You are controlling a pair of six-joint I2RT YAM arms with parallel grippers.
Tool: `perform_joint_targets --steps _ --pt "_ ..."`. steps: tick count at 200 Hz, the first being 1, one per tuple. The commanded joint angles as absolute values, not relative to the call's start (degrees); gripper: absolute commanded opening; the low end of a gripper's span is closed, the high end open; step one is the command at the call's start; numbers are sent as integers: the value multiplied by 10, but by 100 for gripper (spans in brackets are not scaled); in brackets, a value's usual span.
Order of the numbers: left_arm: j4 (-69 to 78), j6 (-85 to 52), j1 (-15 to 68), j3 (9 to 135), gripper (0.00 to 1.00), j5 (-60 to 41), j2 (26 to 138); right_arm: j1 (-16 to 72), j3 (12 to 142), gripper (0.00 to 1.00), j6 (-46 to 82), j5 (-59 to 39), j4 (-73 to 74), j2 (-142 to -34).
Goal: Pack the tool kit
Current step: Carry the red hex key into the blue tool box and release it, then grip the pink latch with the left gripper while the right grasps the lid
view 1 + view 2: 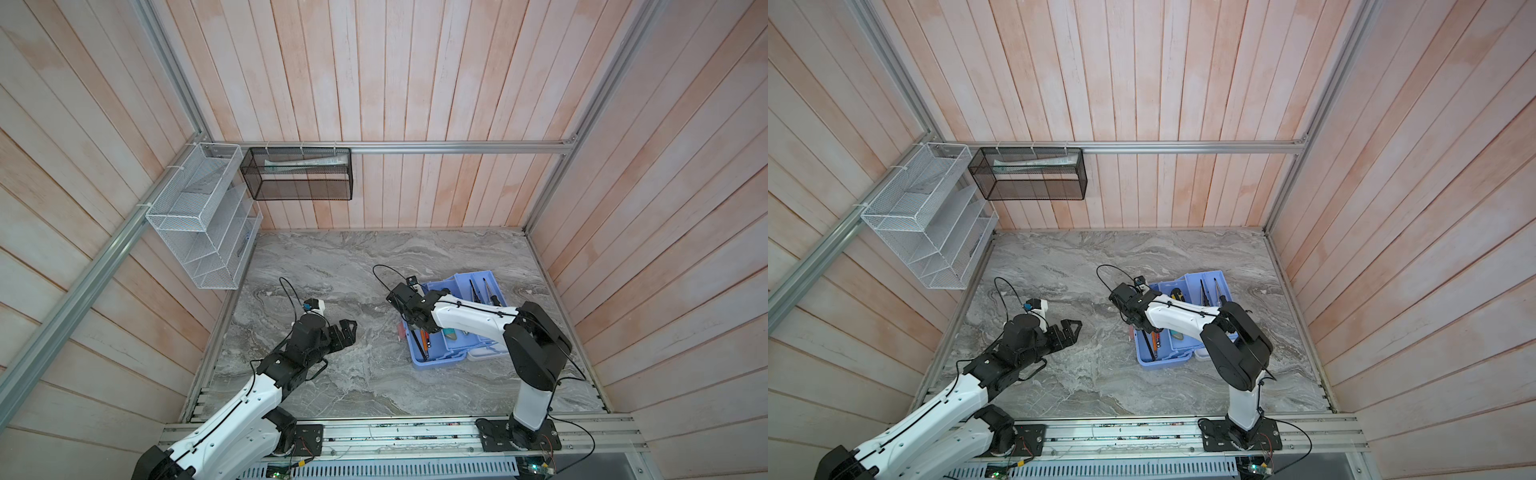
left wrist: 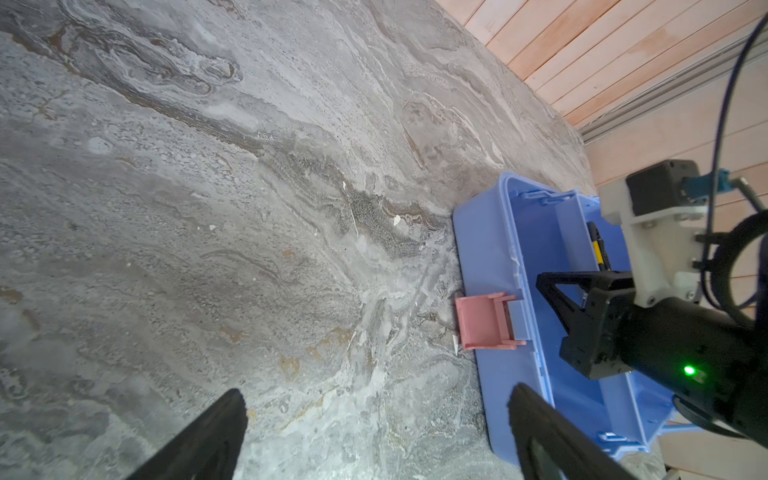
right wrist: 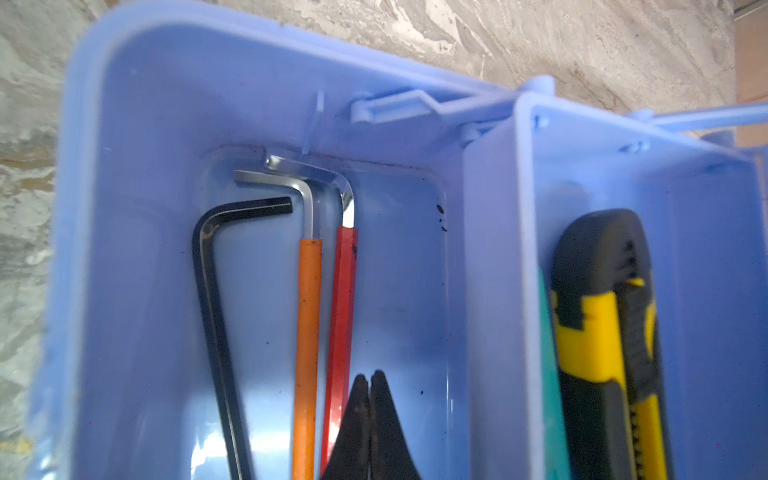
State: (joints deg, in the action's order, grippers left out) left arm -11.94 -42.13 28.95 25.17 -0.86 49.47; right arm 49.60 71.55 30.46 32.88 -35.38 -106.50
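In a top view the open blue toolbox [image 1: 436, 358] sits right of centre on the table [image 1: 353, 257]. Left wrist view: the left gripper [image 2: 378, 395] gapes wide, empty (pink latch [image 2: 484, 322] nearby). Right wrist view: the right gripper [image 3: 369, 384], pinched together on nothing, hangs inside the toolbox beside hex keys [image 3: 307, 332].

Both top views: one stereo pair set high, looking steeply down and toward the far wall [image 1: 395, 104] at 12 o'clock; distant, covering the whole marble table [image 1: 332, 257]. Left wrist view: low, oblique, mid-range, facing the toolbox base [image 2: 498, 257] at the table's 3 o'clock. Right wrist view: very close, looking into that base; all four views share it
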Motion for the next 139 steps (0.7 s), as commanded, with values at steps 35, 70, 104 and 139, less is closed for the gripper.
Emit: perform_joint_targets --steps 35,70,104,139 --pt "-83 -410 301 274 100 -14 522 491 760 3 288 311 -360 -1040" --pt "-52 -409 349 317 100 -18 592 458 726 23 278 247 -309 -919" --pt "-39 -406 402 405 100 -14 724 376 636 36 267 153 -221 -763" --pt "-75 -387 428 504 100 -19 846 316 599 40 246 139 -229 -668"
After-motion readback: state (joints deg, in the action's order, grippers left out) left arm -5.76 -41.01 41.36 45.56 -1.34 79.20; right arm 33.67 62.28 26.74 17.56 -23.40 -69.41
